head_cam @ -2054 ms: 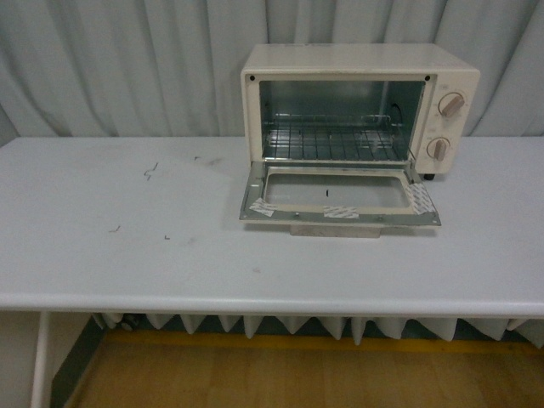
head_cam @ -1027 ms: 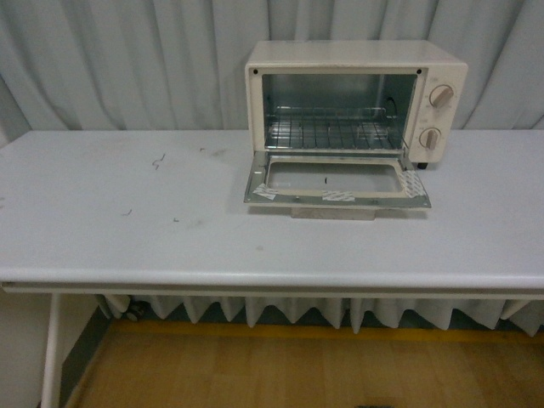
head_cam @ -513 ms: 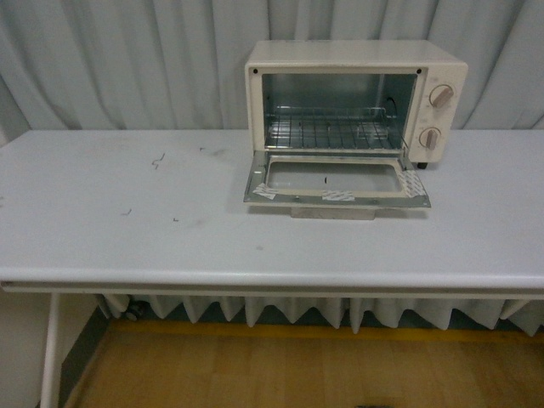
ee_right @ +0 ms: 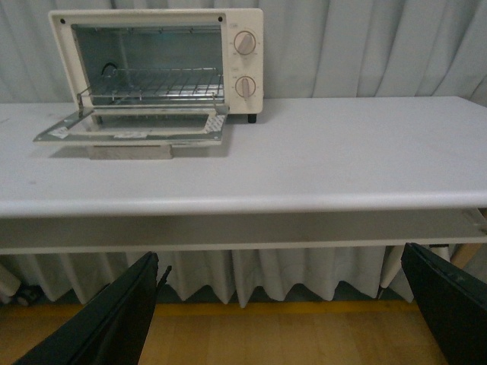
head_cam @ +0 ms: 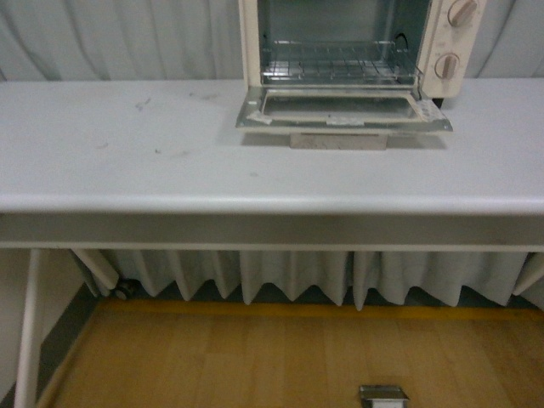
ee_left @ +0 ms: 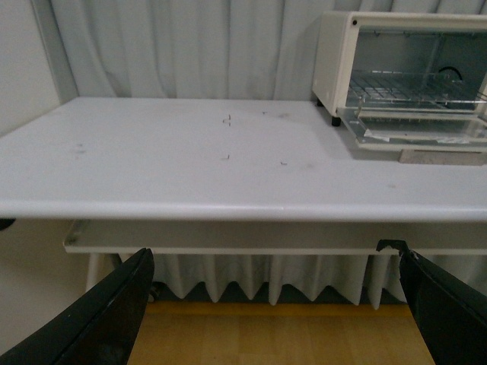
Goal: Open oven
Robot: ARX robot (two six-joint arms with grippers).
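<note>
**Oven door down, both tools clear of the bench**

The oven (head_cam: 357,51) stands on the bench (head_cam: 212,170) with its door (head_cam: 343,110) dropped flat, the glass panel facing up and the bar handle (head_cam: 340,140) underneath, seemingly resting on the bench top. Inside, the wire rack (head_cam: 336,61) sits level across the cavity. Two beige knobs (head_cam: 448,66) are stacked on the panel beside the opening; the front view cuts off the oven's top.

Seen from the right wrist, the oven (ee_right: 156,68) is well ahead of the right tool (ee_right: 289,319) and higher than it, toward the left arm's side. The tool's two dark fingers (ee_right: 106,319) are spread wide apart with nothing between them, below the bench's front edge.

From the left wrist, the oven (ee_left: 403,72) is far ahead of the left tool (ee_left: 274,319), off toward the right arm's side. This tool's fingers (ee_left: 99,319) are also spread wide and hold nothing, below the bench edge.

Small dark marks (head_cam: 143,104) dot the bench top away from the oven. A pleated grey curtain (head_cam: 127,38) hangs behind, and wooden floor (head_cam: 255,361) shows under the bench.
</note>
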